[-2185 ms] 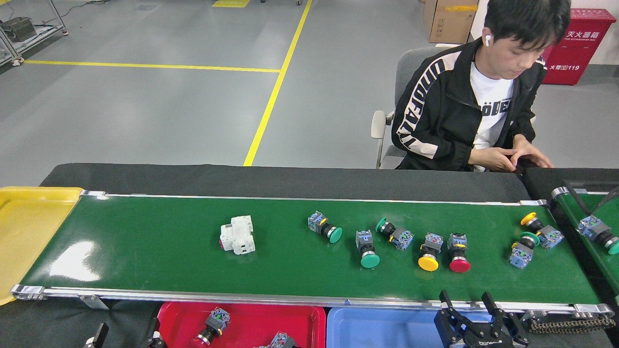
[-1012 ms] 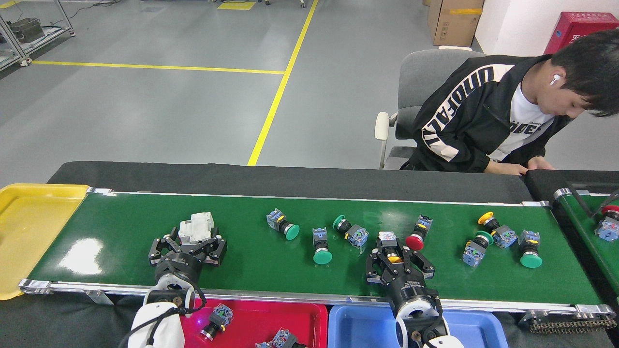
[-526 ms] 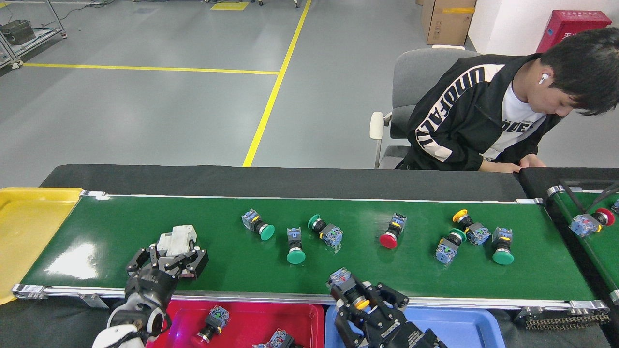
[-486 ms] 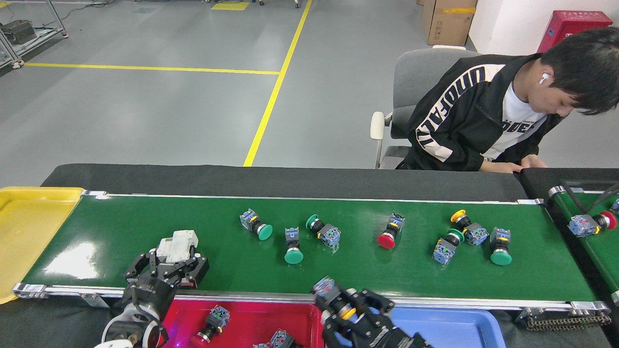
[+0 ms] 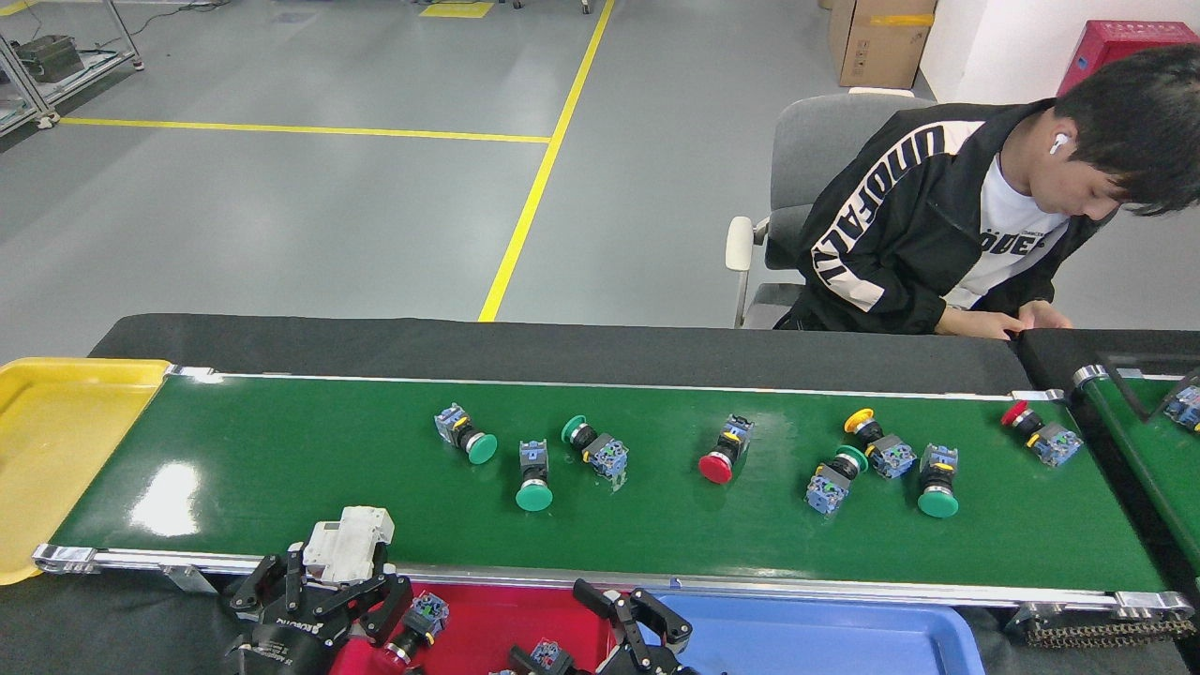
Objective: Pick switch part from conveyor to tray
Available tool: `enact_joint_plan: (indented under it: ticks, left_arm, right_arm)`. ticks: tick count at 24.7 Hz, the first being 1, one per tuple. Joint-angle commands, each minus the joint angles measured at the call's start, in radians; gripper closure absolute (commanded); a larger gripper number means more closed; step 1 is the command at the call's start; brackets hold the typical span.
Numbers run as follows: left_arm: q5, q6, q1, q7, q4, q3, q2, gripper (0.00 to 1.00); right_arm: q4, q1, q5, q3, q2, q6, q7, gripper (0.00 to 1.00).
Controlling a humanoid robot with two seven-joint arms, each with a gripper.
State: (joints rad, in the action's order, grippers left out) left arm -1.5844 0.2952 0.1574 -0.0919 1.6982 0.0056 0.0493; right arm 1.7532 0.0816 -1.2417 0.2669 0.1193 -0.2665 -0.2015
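The conveyor [image 5: 281, 459] carries several push-button switch parts, among them a green-capped one [image 5: 532, 476], a red-capped one [image 5: 722, 454] and a yellow-capped one [image 5: 877, 441]. A white block-shaped switch part [image 5: 349, 542] sits in my left gripper [image 5: 323, 592], which is shut on it at the belt's near edge, over the left end of the red tray [image 5: 487, 609]. My right gripper [image 5: 630, 607] stands open and empty where the red tray meets the blue tray [image 5: 825, 637]. Two switch parts [image 5: 420, 619] lie in the red tray.
A yellow tray [image 5: 56, 450] sits at the belt's left end. A second, narrower green belt [image 5: 1144, 441] at the right carries another part [image 5: 1183, 405]. A person [image 5: 937, 225] sits behind the table at the back right, hands near that belt.
Both grippers pulled back toward me off the belt. The left carried the white part over the near edge. The right no longer holds the yellow-capped switch. Belt parts drifted left.
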Motion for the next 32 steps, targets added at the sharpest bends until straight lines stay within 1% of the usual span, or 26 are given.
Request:
enact_joint_plan:
  ticks: [1, 3, 5, 6, 8, 9, 10, 11, 12, 13, 14, 17, 18, 19, 23, 24, 25, 27, 28, 30, 31, 32]
  left_arm:
    - [-0.019, -0.005, -0.006, 0.004, 0.031, -0.056, 0.003, 0.82]
    - [-0.046, 0.004, -0.002, 0.004, 0.032, -0.108, 0.0, 0.82]
    - [-0.068, 0.004, 0.002, 0.004, 0.035, -0.188, 0.001, 0.82]
    - [-0.085, -0.002, -0.004, 0.003, 0.035, -0.243, 0.0, 0.82]
    - [-0.153, -0.005, -0.027, -0.017, 0.031, -0.358, -0.009, 0.8]
    - [-0.187, -0.004, -0.038, -0.025, 0.023, -0.406, -0.029, 0.78]
    - [-0.229, -0.002, -0.049, -0.029, 0.009, -0.466, -0.055, 0.72]
    - [-0.275, -0.004, -0.052, -0.031, -0.022, -0.51, -0.077, 0.56]
    - [-0.315, -0.007, -0.053, -0.031, -0.049, -0.544, -0.092, 0.34]
    - [-0.333, -0.004, -0.053, -0.031, -0.057, -0.553, -0.104, 0.1]
    - [-0.336, 0.001, -0.053, -0.029, -0.054, -0.555, -0.108, 0.0]
    - [-0.332, 0.002, -0.049, -0.029, -0.023, -0.549, -0.098, 0.0]
    - [-0.321, -0.005, -0.045, -0.028, -0.009, -0.538, -0.098, 0.0]
    - [-0.295, -0.013, -0.039, -0.028, 0.008, -0.498, -0.103, 0.0]
    - [-0.147, -0.036, 0.034, -0.028, 0.083, -0.268, -0.111, 0.0]
    - [-0.114, -0.034, 0.037, -0.022, 0.083, -0.184, -0.108, 0.0]
    - [-0.077, -0.03, 0.045, -0.02, 0.083, -0.101, -0.101, 0.0]
    - [-0.028, -0.018, 0.059, -0.019, 0.083, 0.021, -0.092, 0.0]
    - [-0.022, -0.01, 0.07, -0.017, 0.083, 0.065, -0.085, 0.0]
    - [-0.022, -0.011, 0.085, -0.017, 0.083, 0.154, -0.08, 0.0]
    - [-0.023, -0.018, 0.09, -0.017, 0.083, 0.201, -0.088, 0.0]
    - [-0.023, -0.019, 0.094, -0.019, 0.083, 0.225, -0.091, 0.0]
  right_arm:
    - [0.017, -0.014, -0.001, -0.074, -0.003, 0.148, 0.01, 0.06]
    - [0.017, -0.014, -0.005, -0.155, -0.036, 0.222, 0.013, 0.06]
    - [0.017, 0.001, -0.019, -0.203, -0.069, 0.259, 0.025, 0.06]
    - [0.017, 0.021, -0.028, -0.222, -0.078, 0.277, 0.042, 0.06]
    - [0.017, 0.082, -0.067, -0.236, -0.084, 0.303, 0.099, 0.06]
    - [0.017, 0.101, -0.087, -0.236, -0.086, 0.311, 0.126, 0.06]
    - [0.017, 0.124, -0.107, -0.236, -0.084, 0.317, 0.152, 0.06]
    - [0.017, 0.145, -0.117, -0.235, -0.084, 0.317, 0.16, 0.06]
    - [0.017, 0.158, -0.12, -0.235, -0.081, 0.317, 0.165, 0.06]
    - [0.017, 0.158, -0.12, -0.235, -0.076, 0.317, 0.165, 0.06]
    - [0.017, 0.158, -0.12, -0.235, -0.073, 0.317, 0.165, 0.06]
    - [0.017, 0.155, -0.12, -0.235, -0.075, 0.319, 0.165, 0.06]
    - [0.017, 0.155, -0.122, -0.235, -0.075, 0.317, 0.165, 0.06]
    - [0.017, 0.155, -0.122, -0.236, -0.078, 0.319, 0.165, 0.06]
    - [0.017, 0.155, -0.12, -0.236, -0.079, 0.332, 0.163, 0.06]
    - [0.015, 0.148, -0.122, -0.236, -0.075, 0.351, 0.159, 0.06]
    - [0.014, 0.129, -0.123, -0.235, -0.075, 0.377, 0.154, 0.06]
    - [0.006, 0.079, -0.14, -0.224, -0.078, 0.438, 0.14, 0.06]
    - [-0.012, 0.056, -0.159, -0.209, -0.072, 0.471, 0.119, 0.06]
    - [-0.075, -0.013, -0.188, -0.149, -0.05, 0.526, 0.083, 0.06]
    - [-0.126, -0.057, -0.191, -0.126, -0.047, 0.562, 0.076, 0.06]
    - [-0.164, -0.085, -0.191, -0.115, -0.049, 0.589, 0.076, 0.06]
